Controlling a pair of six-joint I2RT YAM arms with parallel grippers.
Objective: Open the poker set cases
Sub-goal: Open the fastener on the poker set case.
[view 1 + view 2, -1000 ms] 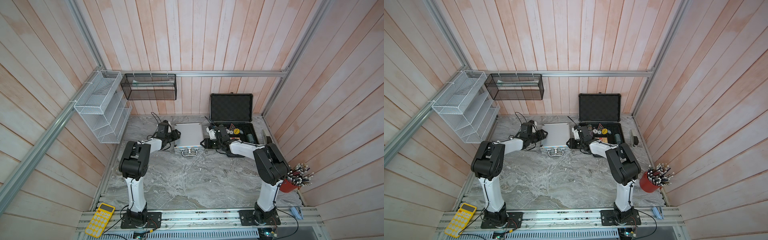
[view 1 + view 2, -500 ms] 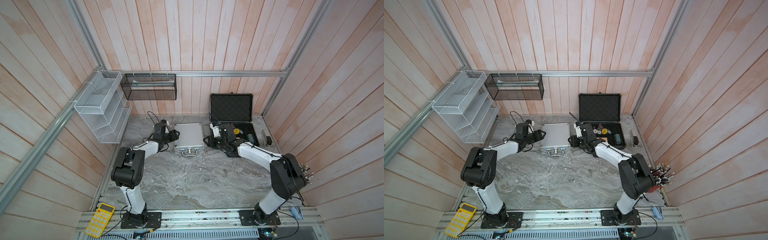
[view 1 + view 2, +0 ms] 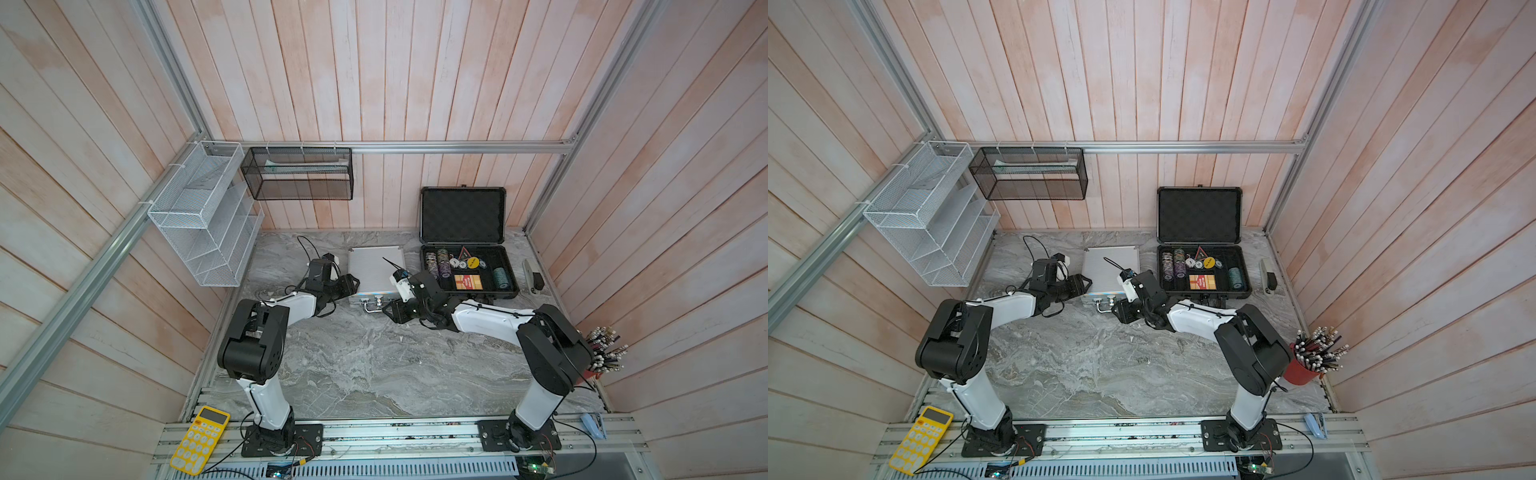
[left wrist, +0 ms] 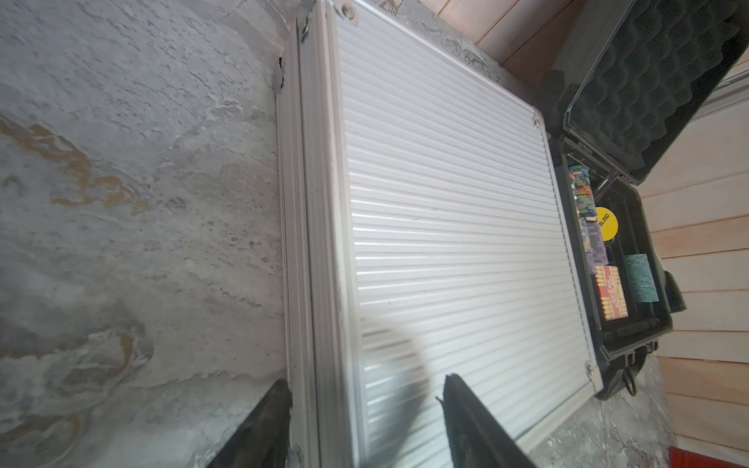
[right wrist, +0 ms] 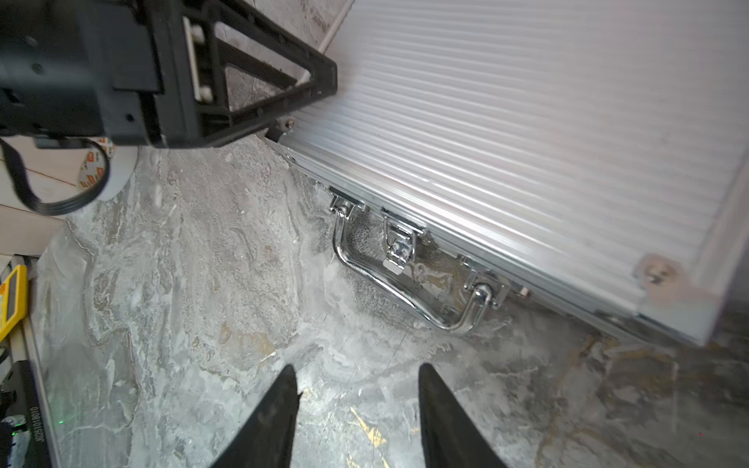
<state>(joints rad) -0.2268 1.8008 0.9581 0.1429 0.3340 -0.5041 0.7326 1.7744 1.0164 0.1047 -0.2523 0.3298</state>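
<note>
Right gripper [image 5: 358,368] now by ribbed case [image 5: 527,121]

A closed silver case [image 3: 376,268] lies flat on the marble table [image 3: 353,365]. The left gripper [image 3: 349,286] sits at its left edge; the right gripper [image 3: 387,312] is just beside its front handle [image 3: 371,306]. An open black case [image 3: 463,216] stands just right of it, chips [image 3: 442,266] inside.

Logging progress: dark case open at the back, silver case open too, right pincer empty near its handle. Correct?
No: the silver case is shut, its lid lying flat in the left wrist view. Rest holds: dark case open at the back, right pincer empty near the handle.
</note>
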